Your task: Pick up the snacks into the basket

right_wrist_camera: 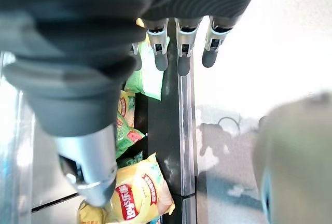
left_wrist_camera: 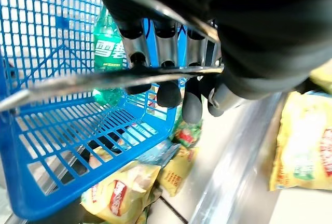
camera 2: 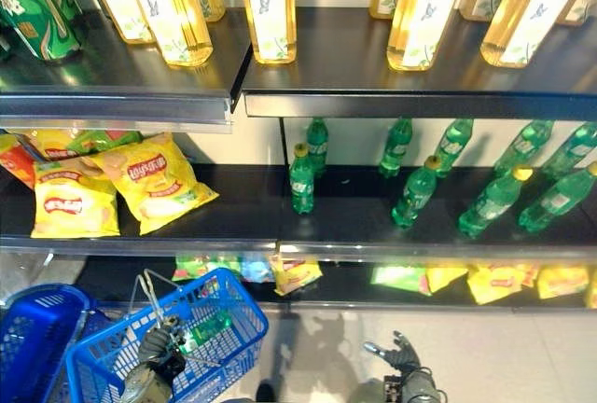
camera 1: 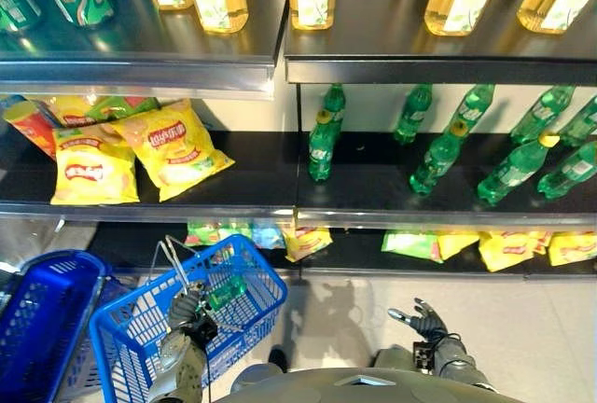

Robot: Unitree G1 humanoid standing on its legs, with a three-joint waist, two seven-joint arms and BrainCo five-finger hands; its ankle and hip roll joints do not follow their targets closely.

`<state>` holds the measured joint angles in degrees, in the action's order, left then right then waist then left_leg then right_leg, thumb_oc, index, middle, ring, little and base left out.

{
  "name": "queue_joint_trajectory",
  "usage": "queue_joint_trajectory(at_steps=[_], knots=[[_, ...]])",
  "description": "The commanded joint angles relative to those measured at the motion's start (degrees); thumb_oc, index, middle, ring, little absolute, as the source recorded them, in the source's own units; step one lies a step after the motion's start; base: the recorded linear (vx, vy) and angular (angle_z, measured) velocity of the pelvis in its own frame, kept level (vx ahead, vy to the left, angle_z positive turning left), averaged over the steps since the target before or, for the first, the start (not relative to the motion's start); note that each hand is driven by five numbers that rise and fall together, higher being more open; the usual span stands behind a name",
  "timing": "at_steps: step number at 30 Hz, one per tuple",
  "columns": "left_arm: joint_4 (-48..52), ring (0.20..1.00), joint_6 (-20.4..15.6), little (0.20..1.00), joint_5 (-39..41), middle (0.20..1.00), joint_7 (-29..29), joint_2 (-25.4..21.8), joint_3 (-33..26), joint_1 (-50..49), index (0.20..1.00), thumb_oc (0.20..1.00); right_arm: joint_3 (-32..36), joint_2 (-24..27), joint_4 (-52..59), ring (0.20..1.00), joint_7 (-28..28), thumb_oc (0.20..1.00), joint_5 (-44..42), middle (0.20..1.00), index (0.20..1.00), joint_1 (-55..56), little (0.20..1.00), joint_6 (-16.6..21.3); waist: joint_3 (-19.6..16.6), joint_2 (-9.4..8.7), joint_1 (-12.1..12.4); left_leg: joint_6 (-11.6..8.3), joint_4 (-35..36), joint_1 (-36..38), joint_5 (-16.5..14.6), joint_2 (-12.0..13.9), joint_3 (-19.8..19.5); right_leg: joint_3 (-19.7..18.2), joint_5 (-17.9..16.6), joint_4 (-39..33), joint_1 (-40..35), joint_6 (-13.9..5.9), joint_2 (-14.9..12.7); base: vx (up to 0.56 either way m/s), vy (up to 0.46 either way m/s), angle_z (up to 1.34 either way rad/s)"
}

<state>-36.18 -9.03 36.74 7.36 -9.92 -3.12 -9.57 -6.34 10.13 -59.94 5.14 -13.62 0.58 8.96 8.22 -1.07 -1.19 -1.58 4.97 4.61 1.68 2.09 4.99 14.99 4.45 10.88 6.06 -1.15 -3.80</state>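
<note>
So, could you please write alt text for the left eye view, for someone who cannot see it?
The robot's left hand grips the wire handle of a blue basket holding a green bottle, before shelves of yellow snack bags and green bottles. Its right hand hangs open, low down.

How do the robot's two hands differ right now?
The left hand is curled round the wire handle of the blue basket, carrying it; the right hand holds nothing, its fingers relaxed and spread above the floor. Both hang low, below the shelves, with silver fingers and dark tips.
</note>
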Motion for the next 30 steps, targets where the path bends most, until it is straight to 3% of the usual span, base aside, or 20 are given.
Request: queue_joint_trajectory(at_steps=[1, 3, 6, 7, 8, 9, 10, 11, 14, 17, 19, 20, 21, 24, 25, 26, 28, 30], knots=[[10.4, 0.200, -7.6, 0.200, -2.6, 0.200, -3.0, -1.7, -0.4, 4.1, 0.200, 0.200, -1.8, 1.6, -1.2, 1.000, -0.3, 1.000, -1.8, 1.000, 1.000, -2.3, 1.000, 2.8, -2.3, -0.33, 1.3, 0.65, -3.6, 0.4, -2.2, -5.0, 3.9, 0.6, -8.9, -8.1, -4.0, -5.09, -1.3, 0.03, -0.032, 0.48], [10.0, 0.200, -7.6, 0.200, -1.7, 0.200, -2.9, -1.4, -0.5, 4.5, 0.200, 0.200, -2.5, 2.0, -0.9, 1.000, -0.7, 1.000, -1.6, 1.000, 1.000, -2.5, 1.000, 2.7, -2.0, -0.86, 1.5, -0.73, -7.9, -1.9, -2.5, -3.9, 4.6, 0.3, -9.7, -10.2, -5.4, -5.02, -1.8, 0.01, -0.003, -0.03], [9.9, 0.200, -7.8, 0.200, -1.0, 0.200, -2.5, -1.4, -1.1, 4.7, 0.200, 0.200, -3.4, 2.8, 0.4, 1.000, -1.4, 1.000, -0.4, 1.000, 1.000, -2.4, 1.000, 2.3, -2.0, -1.82, 1.6, -2.30, -8.4, -3.4, -1.9, -0.5, 5.1, -0.3, -9.7, -11.3, -6.4, -5.43, -3.0, 0.01, 0.036, -0.02], [9.9, 0.200, -7.8, 0.200, -1.0, 0.200, -2.5, -1.4, -1.1, 4.7, 0.200, 0.200, -3.4, 2.8, 0.4, 1.000, -1.4, 1.000, -0.4, 1.000, 1.000, -2.4, 1.000, 2.3, -2.0, -1.81, 1.6, -2.32, -8.4, -3.4, -1.9, -0.5, 5.2, -0.4, -9.7, -11.3, -6.4, -5.42, -3.0, 0.07, 0.188, -0.13], [9.0, 0.200, -7.9, 0.200, -1.0, 0.200, -1.9, -1.4, -1.2, 5.1, 0.200, 0.200, -3.6, 3.1, 1.1, 1.000, -1.9, 1.000, -0.1, 1.000, 1.000, -2.0, 1.000, 2.0, -2.9, -2.16, 1.4, -4.34, -5.4, -4.7, 2.3, 5.5, 5.0, -0.7, -8.6, -10.9, -6.2, -6.27, -4.5, 0.07, 0.150, -0.07], [9.0, 0.200, -7.9, 0.200, -1.0, 0.200, -1.9, -1.4, -1.2, 5.1, 0.200, 0.200, -3.6, 3.1, 1.1, 1.000, -1.9, 1.000, -0.1, 1.000, 1.000, -2.0, 1.000, 2.0, -2.9, -2.13, 1.3, -4.41, -5.3, -4.6, 2.4, 5.6, 4.9, -0.6, -8.4, -10.7, -6.1, -6.23, -4.4, 0.11, 0.305, 0.06], [8.7, 0.200, -8.1, 0.200, -0.9, 0.200, -1.4, -1.9, -1.1, 5.6, 0.200, 0.200, -4.0, 3.3, 1.7, 1.000, -2.1, 1.000, -0.1, 1.000, 1.000, -1.6, 1.000, 2.2, -2.7, -1.68, 1.2, -5.30, -3.0, -5.3, 6.1, 9.8, 4.0, -1.1, -7.0, -9.4, -5.6, -6.33, -4.9, 0.05, 0.146, 0.08], [8.7, 0.200, -8.2, 0.200, -0.9, 0.200, -1.4, -1.9, -1.1, 5.6, 0.200, 0.200, -4.0, 3.3, 1.7, 1.000, -2.1, 1.000, -0.1, 1.000, 1.000, -1.6, 1.000, 2.2, -2.6, -1.63, 1.2, -5.36, -2.8, -5.2, 6.2, 9.8, 4.0, -1.1, -6.9, -9.2, -5.6, -6.29, -4.9, 0.08, 0.254, 0.06], [7.3, 0.200, -8.3, 0.200, -0.8, 0.200, -1.0, -2.3, -1.0, 6.1, 0.200, 0.200, -4.1, 3.3, 3.9, 1.000, -2.4, 1.000, -0.6, 1.000, 1.000, 0.0, 1.000, 2.6, -2.0, 0.13, 0.0, -7.80, 0.0, -5.2, 11.1, 16.7, 3.4, -2.1, -5.0, -5.7, -4.7, -7.23, -7.0, 0.08, 0.330, -0.16], [7.2, 0.200, -8.2, 0.200, -0.6, 0.200, -1.1, -2.2, -0.9, 6.3, 0.200, 0.200, -3.7, 3.6, 4.3, 1.000, -2.8, 1.000, -0.8, 1.000, 1.000, 0.4, 1.000, 2.6, -1.8, 1.10, -0.1, -8.61, 0.0, -4.9, 10.8, 16.5, 1.3, -3.3, -4.8, -4.3, -4.7, -8.14, -8.4, 0.09, 0.348, -0.09], [7.2, 0.200, -7.9, 0.200, -0.8, 0.200, -1.5, -2.5, -0.6, 6.4, 0.200, 0.200, -2.8, 3.3, 4.2, 1.000, -3.0, 1.000, -0.6, 1.000, 1.000, 0.6, 1.000, 2.5, -1.9, 1.40, -1.0, -8.91, -0.2, -4.4, 8.8, 16.1, 4.6, -3.3, -5.1, -3.6, -4.7, -9.10, -10.4, 0.11, 0.430, 0.01], [6.9, 0.200, -7.8, 0.200, -1.0, 0.200, -2.1, -2.4, 0.3, 6.8, 0.200, 0.200, -2.4, 2.7, 3.3, 1.000, -2.7, 1.000, 0.4, 1.000, 1.000, 0.8, 1.000, 2.3, -1.9, 1.11, -1.1, -8.58, -1.0, -4.3, 6.7, 14.5, 5.6, -3.7, -6.3, -4.7, -5.2, -10.01, -12.2, 0.10, 0.357, 0.17], [6.9, 0.200, -7.8, 0.200, -1.0, 0.200, -2.1, -2.4, 0.4, 6.8, 0.200, 0.200, -2.4, 2.7, 3.3, 1.000, -2.7, 1.000, 0.4, 1.000, 1.000, 0.8, 1.000, 2.3, -1.8, 1.06, -1.1, -8.55, -1.0, -4.3, 6.7, 14.4, 5.6, -3.7, -6.4, -4.7, -5.2, -10.05, -12.3, 0.07, 0.329, 0.30], [8.3, 0.200, -7.7, 0.200, -1.6, 0.200, -3.0, -3.1, 1.1, 6.9, 0.200, 0.200, 0.0, 1.8, 1.8, 1.000, -2.2, 1.000, -0.2, 1.000, 1.000, 0.4, 1.000, 1.9, -1.3, -0.39, -0.8, -7.07, -6.8, -5.8, 2.1, 10.9, 7.2, -3.3, -10.8, -7.1, -6.2, -12.38, -17.1, 0.05, 0.249, 0.02], [8.3, 0.200, -7.7, 0.200, -1.6, 0.200, -3.0, -3.1, 1.1, 6.9, 0.200, 0.200, 0.0, 1.8, 1.8, 1.000, -2.2, 1.000, -0.2, 1.000, 1.000, 0.4, 1.000, 1.9, -1.3, -0.39, -0.8, -7.07, -6.8, -5.8, 2.1, 10.9, 7.2, -3.3, -10.8, -7.1, -6.2, -12.38, -17.1, 0.07, 0.314, -0.07], [9.1, 0.200, -7.6, 0.200, -1.8, 0.200, -3.4, -2.8, 1.4, 6.5, 0.200, 0.200, 0.4, 1.8, 0.8, 1.000, -2.2, 1.000, 0.3, 1.000, 1.000, 0.0, 1.000, 1.5, -1.3, -0.95, -0.4, -5.35, -8.4, -6.1, -0.5, 8.0, 8.0, -3.9, -15.6, -7.7, -5.8, -13.24, -20.1, 0.06, 0.318, -0.14], [9.3, 0.200, -7.6, 0.200, -2.0, 0.200, -3.7, -3.2, 1.7, 6.9, 0.200, 0.200, 0.2, 1.7, 0.9, 1.000, -2.2, 1.000, 1.0, 1.000, 1.000, -0.3, 1.000, 1.4, -1.1, -1.03, -0.4, -4.09, -8.4, -5.9, -1.3, 6.2, 8.6, -3.5, -18.3, -6.8, -4.8, -13.02, -21.6, 0.07, 0.358, -0.22], [10.6, 0.200, -7.5, 0.200, -3.3, 0.200, -3.8, -3.4, 1.9, 6.4, 0.200, 0.200, 0.1, 1.8, 0.7, 1.000, -2.1, 1.000, 1.8, 1.000, 1.000, -0.6, 1.000, 1.2, -0.9, -0.84, 0.2, -2.22, -6.5, -4.5, -1.9, 3.7, 9.6, -0.5, -22.8, -4.3, -3.1, -12.81, -24.1, 0.06, 0.327, -0.20]])
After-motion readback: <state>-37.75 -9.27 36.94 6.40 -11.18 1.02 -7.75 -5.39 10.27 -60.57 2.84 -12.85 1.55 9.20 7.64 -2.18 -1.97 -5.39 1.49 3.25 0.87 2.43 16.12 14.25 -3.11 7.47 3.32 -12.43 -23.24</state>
